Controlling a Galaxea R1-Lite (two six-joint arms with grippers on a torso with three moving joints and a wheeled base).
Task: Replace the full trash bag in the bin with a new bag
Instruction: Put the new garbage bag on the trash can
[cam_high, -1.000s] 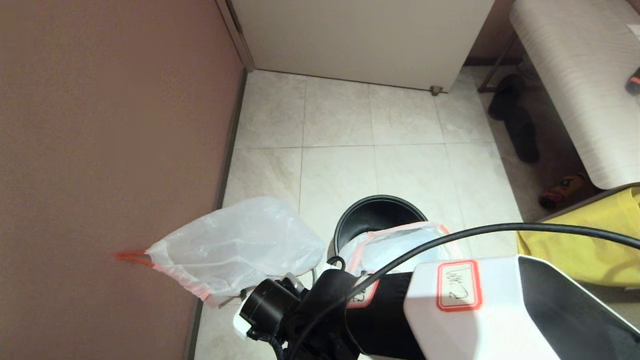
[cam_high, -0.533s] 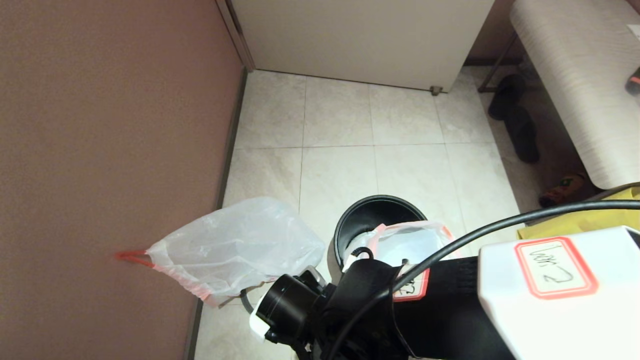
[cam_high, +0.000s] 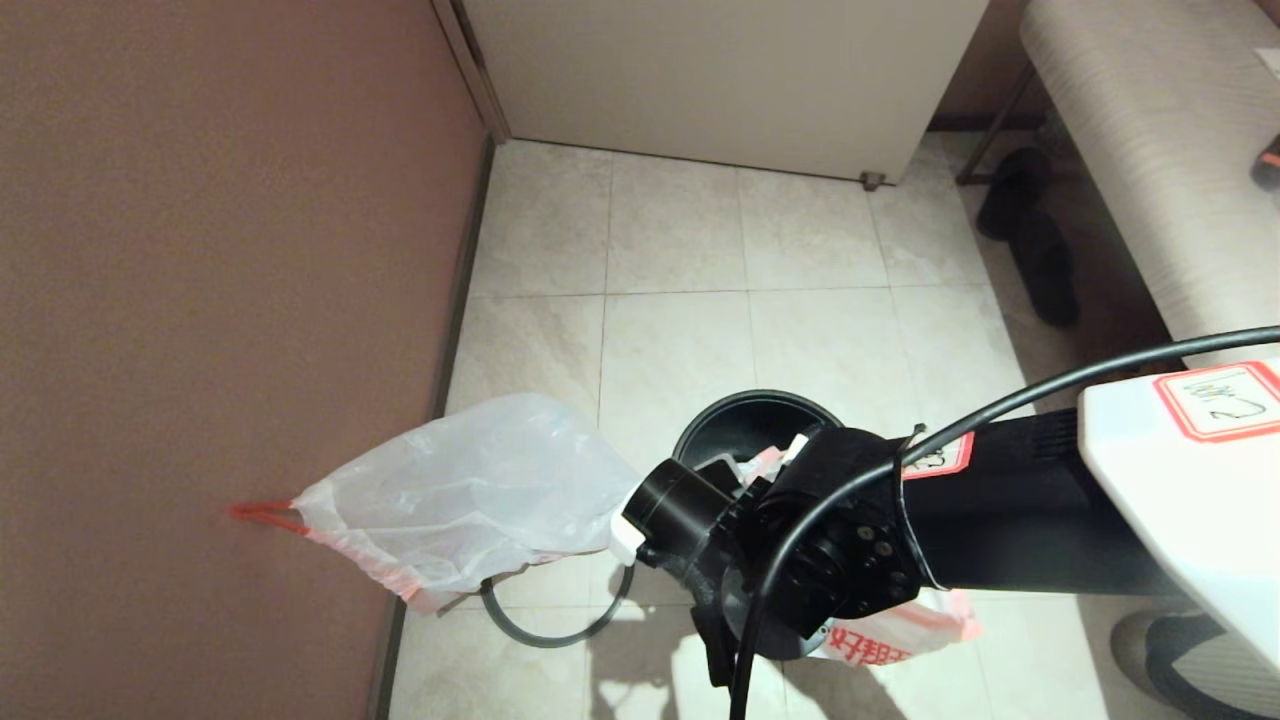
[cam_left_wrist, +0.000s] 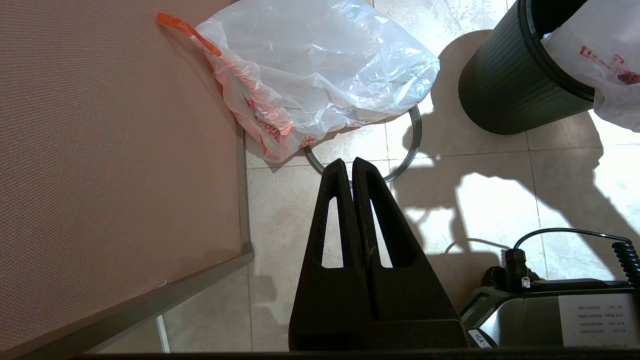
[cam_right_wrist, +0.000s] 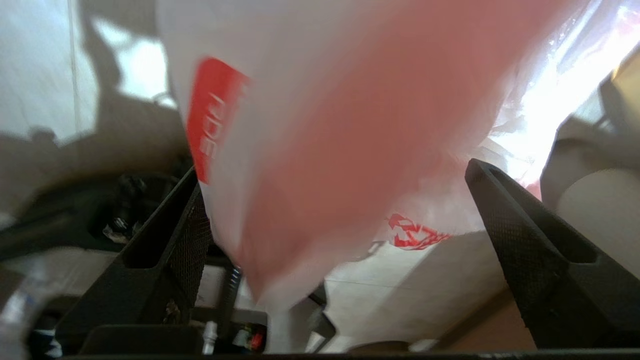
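The full trash bag (cam_high: 470, 500), bulgy translucent white with a red-orange drawstring (cam_high: 262, 514), lies on the floor against the left wall. The black bin (cam_high: 745, 420) stands upright on the tiles, its grey rim ring (cam_high: 555, 628) lying on the floor partly under the full bag. The new bag (cam_high: 880, 640), white with red-orange print, hangs over the bin's near rim and down its outside. My right gripper (cam_right_wrist: 332, 167) is open beside that rim, the new bag's film (cam_right_wrist: 320, 150) hanging loose between its spread fingers. My left gripper (cam_left_wrist: 348, 162) is shut and empty, held high and tilted toward the ring (cam_left_wrist: 412, 145).
A brown wall (cam_high: 220, 300) runs along the left and a white door (cam_high: 720, 80) closes the back. A bench (cam_high: 1160, 170) with dark shoes (cam_high: 1030, 250) under it stands at the right. My right arm's cable (cam_high: 1050, 400) arcs above the bin.
My right arm has swung forward and to the right, its wrist now over the bin's near rim. The new bag has dropped from the bin's mouth to hang down its near side.
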